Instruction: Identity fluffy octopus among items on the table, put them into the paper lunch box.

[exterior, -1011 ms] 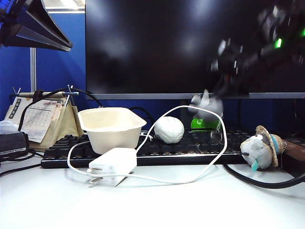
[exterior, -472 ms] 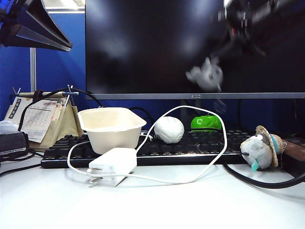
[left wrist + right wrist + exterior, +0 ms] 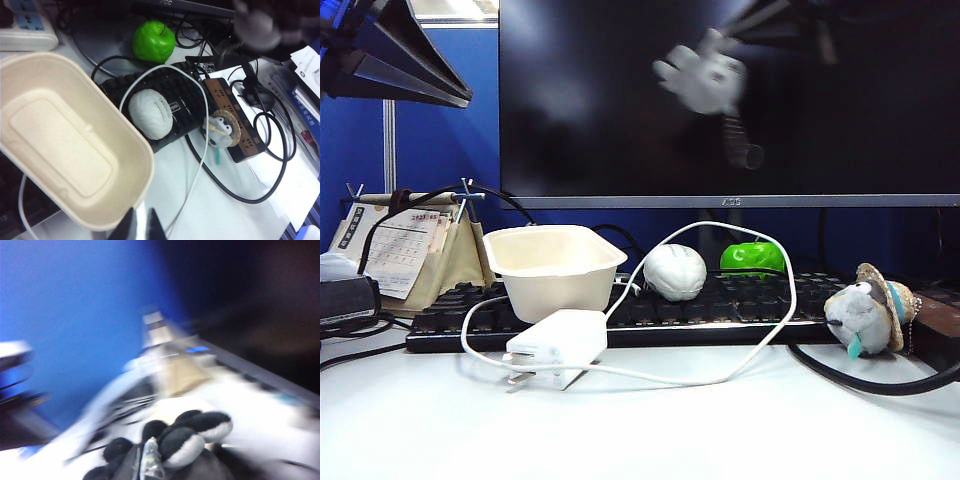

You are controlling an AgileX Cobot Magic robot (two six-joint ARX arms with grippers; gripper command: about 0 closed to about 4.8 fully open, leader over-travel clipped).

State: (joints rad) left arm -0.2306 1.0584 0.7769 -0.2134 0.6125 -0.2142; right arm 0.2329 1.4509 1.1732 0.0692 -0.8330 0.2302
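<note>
The fluffy octopus [image 3: 703, 78] is a blurred grey plush held high in front of the dark monitor, above and to the right of the paper lunch box [image 3: 555, 265]. My right gripper [image 3: 729, 27] is shut on it. In the right wrist view the octopus's dark tentacles with pale undersides [image 3: 192, 437] bulge around the right gripper [image 3: 147, 460]. The cream box [image 3: 75, 135] stands empty on the keyboard's left end. My left gripper [image 3: 141, 226] hangs high above the box, shut with nothing in it. The octopus also shows as a grey blur [image 3: 257, 27] in the left wrist view.
On the keyboard [image 3: 720, 310] lies a white round ball [image 3: 674, 271], and behind it a green apple [image 3: 752, 257]. A grey plush with a straw hat [image 3: 868, 310] sits at the right. A white power adapter [image 3: 558, 340] with a looping cable lies in front of the box. A desk calendar [image 3: 405, 250] stands at the left.
The right gripper has lifted the octopus from just above the keyboard up past the monitor's lower edge and carried it left, towards the box. The left arm has stayed still.
</note>
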